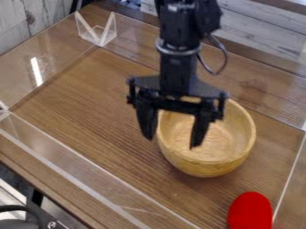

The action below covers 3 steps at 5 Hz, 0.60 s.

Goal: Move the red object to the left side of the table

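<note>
The red object (251, 212) lies at the bottom right of the brown wood-grain table (84, 107), close to the clear right wall; only its red body shows. My gripper (174, 127) hangs fingers down over the left rim of the wooden bowl (227, 143), well up and left of the red object. Its two black fingers (145, 118) stand wide apart, open, with nothing between them. The right finger hangs over the bowl's inside, the left one just outside the rim.
Clear acrylic walls (48, 148) edge the table on the left, front and right. A small clear folded stand (96, 29) sits at the far left corner. The bowl fills much of the right half. Bare wood lies to the left.
</note>
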Available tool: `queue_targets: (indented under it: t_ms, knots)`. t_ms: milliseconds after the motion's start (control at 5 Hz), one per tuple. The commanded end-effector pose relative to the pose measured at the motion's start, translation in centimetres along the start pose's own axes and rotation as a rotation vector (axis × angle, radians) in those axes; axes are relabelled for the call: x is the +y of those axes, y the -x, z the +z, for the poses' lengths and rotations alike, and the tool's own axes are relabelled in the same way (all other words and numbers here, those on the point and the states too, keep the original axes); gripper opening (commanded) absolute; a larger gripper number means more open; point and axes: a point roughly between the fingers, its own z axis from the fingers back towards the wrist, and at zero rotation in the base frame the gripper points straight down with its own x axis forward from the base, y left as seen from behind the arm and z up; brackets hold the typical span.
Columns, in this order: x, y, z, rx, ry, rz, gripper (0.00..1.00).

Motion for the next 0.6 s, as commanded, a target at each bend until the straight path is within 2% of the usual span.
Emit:
queue_targets:
  t_ms: [0, 200, 400]
  knots:
    - [-1.7, 1.8, -0.6, -0.055, 0.071, 0.155, 1.0]
    - [-4.3, 2.5, -2.3, -0.066, 0.113, 0.327, 1.0]
    - [-6.9, 2.0, -3.9, -0.051, 0.155, 0.412, 1.0]
